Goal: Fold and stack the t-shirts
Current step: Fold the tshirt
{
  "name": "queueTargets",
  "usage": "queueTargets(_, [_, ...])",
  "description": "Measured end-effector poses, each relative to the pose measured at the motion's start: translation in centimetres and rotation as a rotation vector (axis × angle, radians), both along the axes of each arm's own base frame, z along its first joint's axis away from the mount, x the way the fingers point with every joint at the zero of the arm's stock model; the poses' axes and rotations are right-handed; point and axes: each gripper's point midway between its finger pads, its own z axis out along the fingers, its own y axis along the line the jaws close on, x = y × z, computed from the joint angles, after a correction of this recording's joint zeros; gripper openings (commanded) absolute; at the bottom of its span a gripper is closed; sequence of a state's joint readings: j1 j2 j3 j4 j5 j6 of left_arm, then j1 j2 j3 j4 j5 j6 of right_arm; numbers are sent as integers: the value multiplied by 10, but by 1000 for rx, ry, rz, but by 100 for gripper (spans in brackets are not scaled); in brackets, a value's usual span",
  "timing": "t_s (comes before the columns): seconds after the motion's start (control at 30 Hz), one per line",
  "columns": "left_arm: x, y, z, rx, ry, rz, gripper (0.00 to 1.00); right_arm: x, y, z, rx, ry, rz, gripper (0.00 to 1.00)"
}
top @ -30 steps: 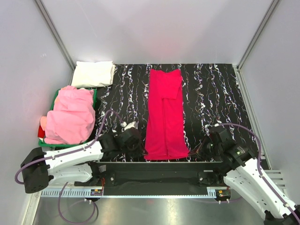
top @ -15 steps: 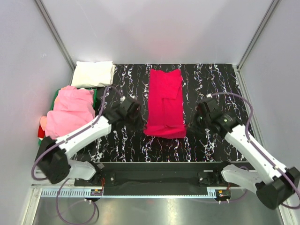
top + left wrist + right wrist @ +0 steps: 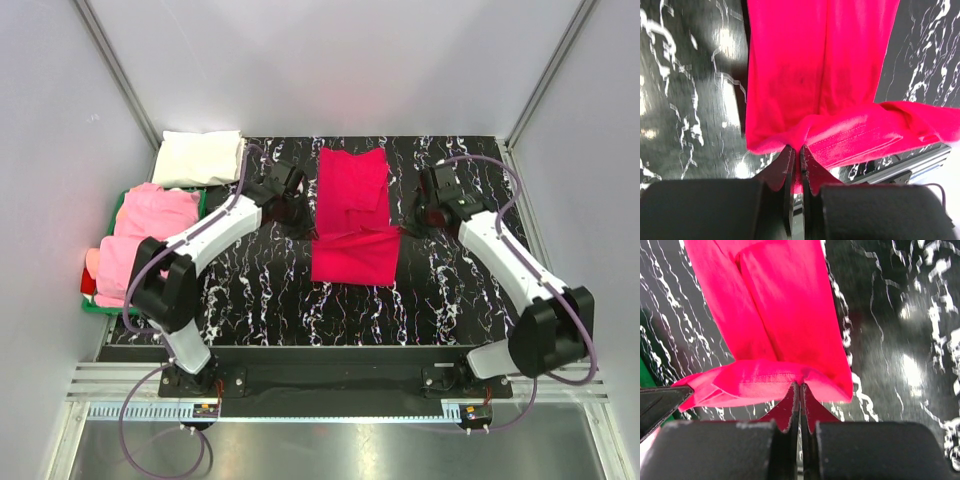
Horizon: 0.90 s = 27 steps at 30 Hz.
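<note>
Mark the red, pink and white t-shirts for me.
red t-shirt (image 3: 352, 185): top external view, on its far flat half.
pink t-shirt (image 3: 150, 235): top external view, middle of the heap.
white t-shirt (image 3: 200, 158): top external view, centre of the folded cloth.

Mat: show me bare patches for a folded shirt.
Bare: the near strip of the mat, before the red t-shirt, and the far right corner. Crowded: the middle, where left gripper and right gripper pinch that shirt; the left edge, white t-shirt and pink t-shirt.

Soft matt crimson cloth t-shirt (image 3: 352, 200) on glossy black white-veined tabletop (image 3: 450, 290)
</note>
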State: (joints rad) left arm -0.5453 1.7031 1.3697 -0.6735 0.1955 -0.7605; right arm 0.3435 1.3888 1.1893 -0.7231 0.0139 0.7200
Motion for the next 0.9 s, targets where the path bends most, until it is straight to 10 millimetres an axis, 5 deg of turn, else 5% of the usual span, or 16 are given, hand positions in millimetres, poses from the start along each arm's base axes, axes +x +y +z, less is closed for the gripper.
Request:
queueTargets(0.4, [52, -1, -24, -4, 66, -22, 11, 58, 6, -27, -13, 28, 46, 0])
queueTargets(0.5, [65, -2, -33, -9, 80, -21, 22, 72, 6, -40, -17, 52, 45, 0])
queueTargets(0.53, [70, -1, -37, -10, 94, -21, 28, 79, 6, -45, -17, 61, 45, 12])
queueTargets(0.57, [78, -2, -41, -19, 101, -23, 43, 88, 8, -50, -10, 69, 47, 44])
queueTargets(0.63, [94, -2, -49, -30, 116, -19, 59, 110, 9, -62, 0, 82, 56, 57])
queueTargets(0.8, [155, 0, -57, -89, 125, 10, 74, 179, 4, -77, 10, 77, 53, 64])
queueTargets(0.9, [177, 9, -38, -113, 71, 26, 77, 184, -5, -71, 8, 72, 37, 65])
